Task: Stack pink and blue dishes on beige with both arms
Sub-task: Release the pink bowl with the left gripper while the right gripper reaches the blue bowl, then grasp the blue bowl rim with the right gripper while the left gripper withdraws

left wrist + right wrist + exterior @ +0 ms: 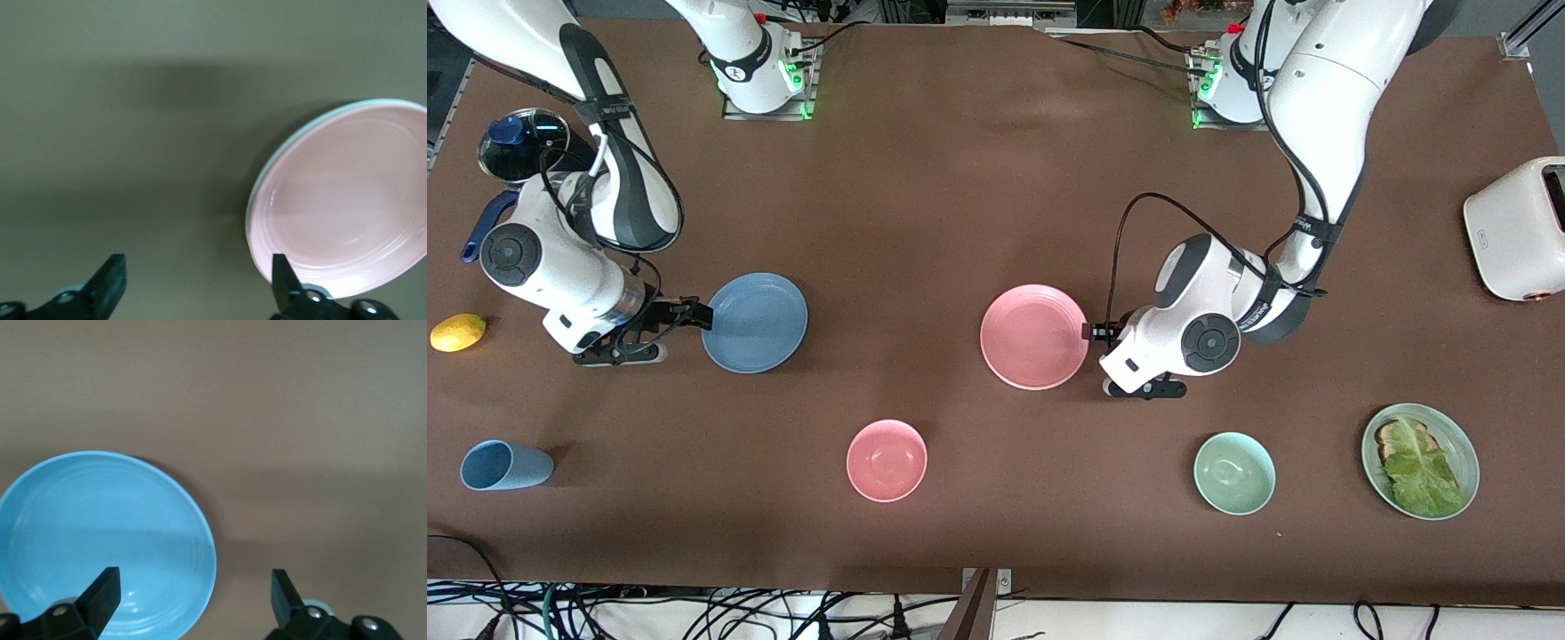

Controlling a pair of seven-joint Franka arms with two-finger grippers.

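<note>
Brown cloth covers the table, and the pink plate is already stacked on another plate.

Along the bottom band of the front frame lie things that are not part of the job: a light blue cup on its side at the right arm's end, a small pink bowl near the middle, a pale green bowl, and a green plate with lettuce at the left arm's end.

One row up, in the middle band of the frame, lie the two dishes, well apart. The blue plate is toward the right arm's end and the pink plate is near the centre. Only the blue one looks to be flat on the cloth; the pink one lies on another plate.

The right gripper is above the blue plate's rim, its fingers pointing almost straight down. In its wrist view the fingers are spread wide, one over the plate's edge. The left gripper mirrors this at the pink plate's rim, also spread, with one finger at the edge.

By my reading only the right arm is lining up to grasp; the left has just let go of the pink plate, so gripping, lifting and stacking the blue one remain.

A lemon and a white toaster sit at the table's ends.
</note>
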